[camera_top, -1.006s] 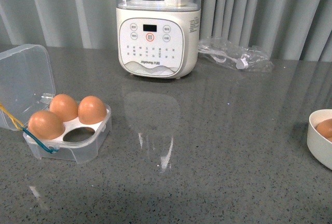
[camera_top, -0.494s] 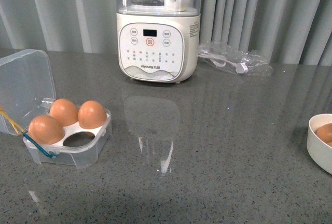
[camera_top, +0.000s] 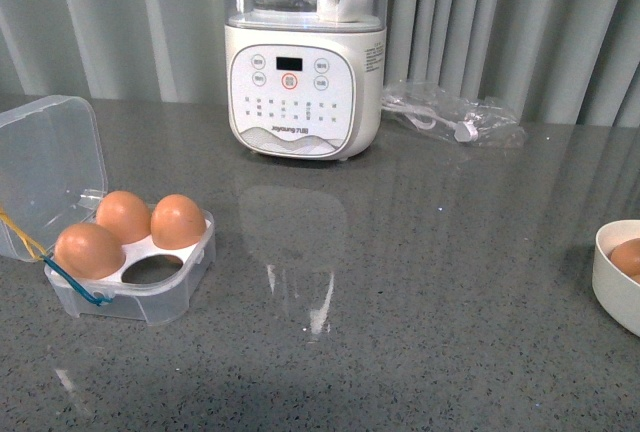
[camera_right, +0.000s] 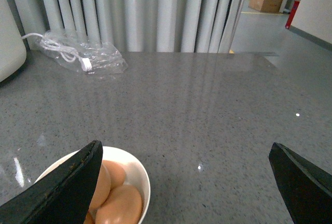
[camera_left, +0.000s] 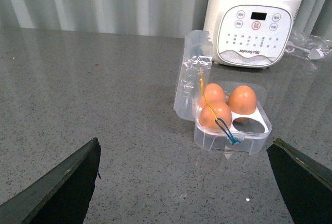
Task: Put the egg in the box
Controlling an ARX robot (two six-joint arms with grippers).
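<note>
The box (camera_top: 178,287) stands at the table's left with its clear lid (camera_top: 45,167) hinged open. Three brown eggs (camera_top: 88,249) fill its white tray, and the front right hole (camera_top: 152,270) is empty. In the left wrist view the box (camera_left: 255,140) lies ahead and to one side of my open left gripper (camera_left: 181,187), which holds nothing. An egg (camera_top: 628,257) shows in the white bowl (camera_top: 612,287) at the far right. My open right gripper (camera_right: 184,187) hovers beside that bowl (camera_right: 141,178), where several eggs (camera_right: 120,207) lie. Neither gripper shows in the front view.
A white blender-like appliance (camera_top: 303,82) stands at the back centre, and it also shows behind the box in the left wrist view. A clear plastic bag with a cable (camera_top: 450,112) lies to its right. Grey curtains hang behind the grey stone tabletop.
A second ago the front view shifted slightly, so everything sits a little lower in the picture. Nothing on the table has moved.
</note>
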